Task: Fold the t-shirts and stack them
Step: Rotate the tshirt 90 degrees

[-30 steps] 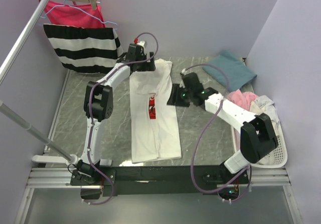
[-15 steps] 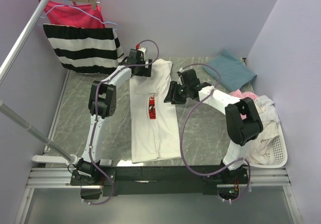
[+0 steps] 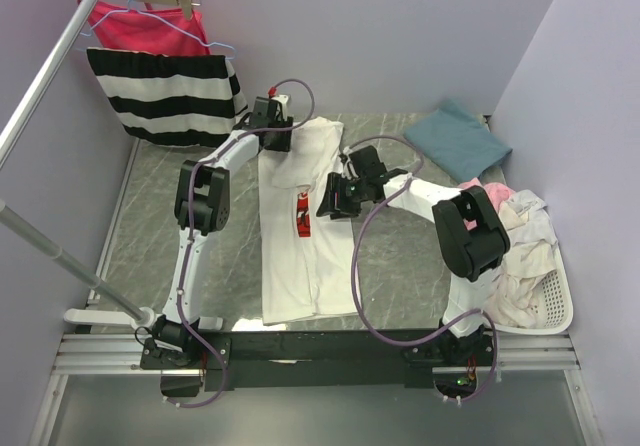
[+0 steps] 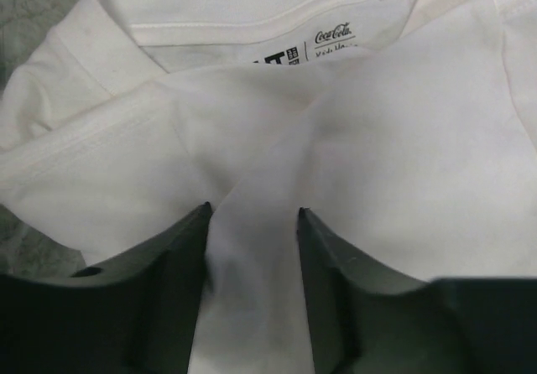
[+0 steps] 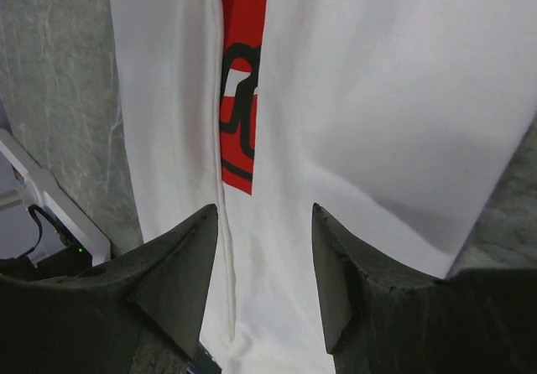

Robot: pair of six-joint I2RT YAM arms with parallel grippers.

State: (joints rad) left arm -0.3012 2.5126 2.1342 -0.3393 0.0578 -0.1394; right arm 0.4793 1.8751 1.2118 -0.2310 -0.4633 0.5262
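- A white cotton t-shirt with a red square logo (image 3: 312, 261) lies down the middle of the grey marbled worktop (image 3: 160, 236). It is folded into one long narrow strip.
- Its hem sits at the near edge and its ribbed collar (image 4: 252, 9) points toward the far edge.
- The red print (image 5: 242, 97) shows about halfway along the strip, cut off by a lengthwise fold running right beside it.
- The left pincer (image 3: 272, 136) is down on the collar end, near the far edge. Its wrist view shows the printed neck label (image 4: 323, 43) just beyond.
- The cloth there is soft and wrinkled, with creases running in toward the gap between the dark fingers (image 4: 172, 265).
- Those fingers stand apart with white cloth filling the gap. I cannot tell whether they pinch it.
- The right pincer (image 3: 330, 204) sits over the strip's right edge, level with the logo. Its fingers are spread and nothing is gripped. The cloth below lies flat, with a seam line passing between them.
- At the far right corner sits a teal-blue folded t-shirt (image 3: 462, 138).
- Pale white and pink tees (image 3: 520, 228) are heaped in a white plastic basket (image 3: 560, 314) along the right edge.
- At the far left corner hang a black-and-white striped garment (image 3: 165, 94) and a red-pink garment (image 3: 140, 24).
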